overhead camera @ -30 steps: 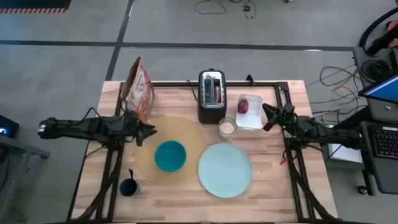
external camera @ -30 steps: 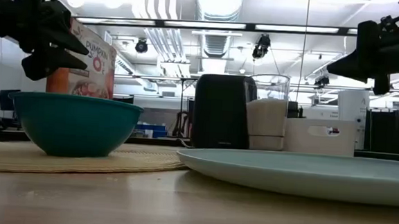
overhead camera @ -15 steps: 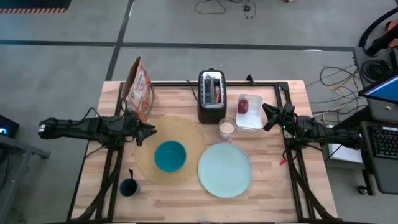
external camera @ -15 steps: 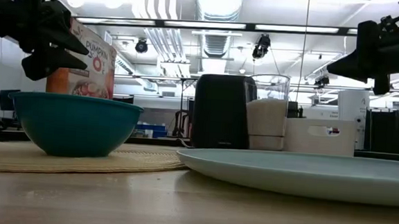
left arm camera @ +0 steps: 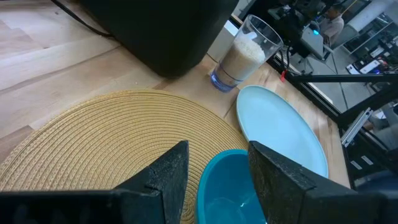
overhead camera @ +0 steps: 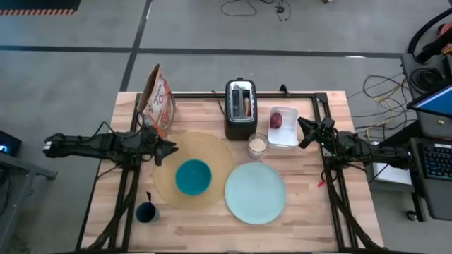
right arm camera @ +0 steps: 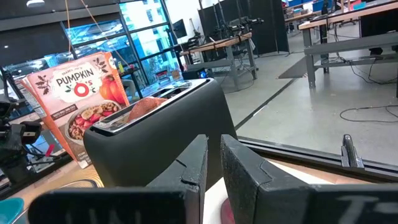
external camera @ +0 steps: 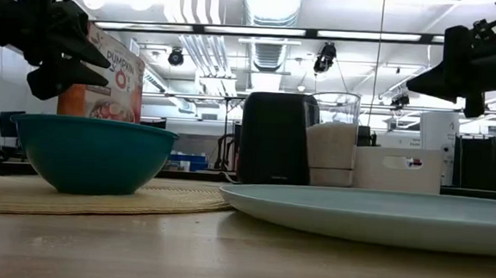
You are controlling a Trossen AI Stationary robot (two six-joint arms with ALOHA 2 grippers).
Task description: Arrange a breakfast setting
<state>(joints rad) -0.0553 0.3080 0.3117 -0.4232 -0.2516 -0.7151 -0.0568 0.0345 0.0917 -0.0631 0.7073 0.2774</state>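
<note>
- Here we saw the bowl [overhead camera: 193,176] resting on the placemat [overhead camera: 212,152], with the plate [overhead camera: 255,192] just to its right.
- We found the cup [overhead camera: 146,212] and spoon [overhead camera: 149,197] at the near left.
- The left gripper [overhead camera: 169,149] hovered released over the placemat's left edge.
- The right gripper [overhead camera: 304,132] hung with its fingers nearly together, empty, beside the tray [overhead camera: 286,138] holding the fruit [overhead camera: 276,121].
- Bread [overhead camera: 246,106] sat in the toaster [overhead camera: 239,127].

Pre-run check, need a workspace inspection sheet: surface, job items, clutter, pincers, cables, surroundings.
Surface: wooden table, nothing spilled.
Job items: teal bowl on placemat; pale-blue plate beside it; dark blue cup holds spoon; bread in toaster; red fruit in white tray.
Clutter: cereal box, glass.
Pincers: left pincer open at the placemat's edge; right pincer nearly closed, empty, beside the tray.
Cables: on floor.
Surroundings: lab room.
</note>
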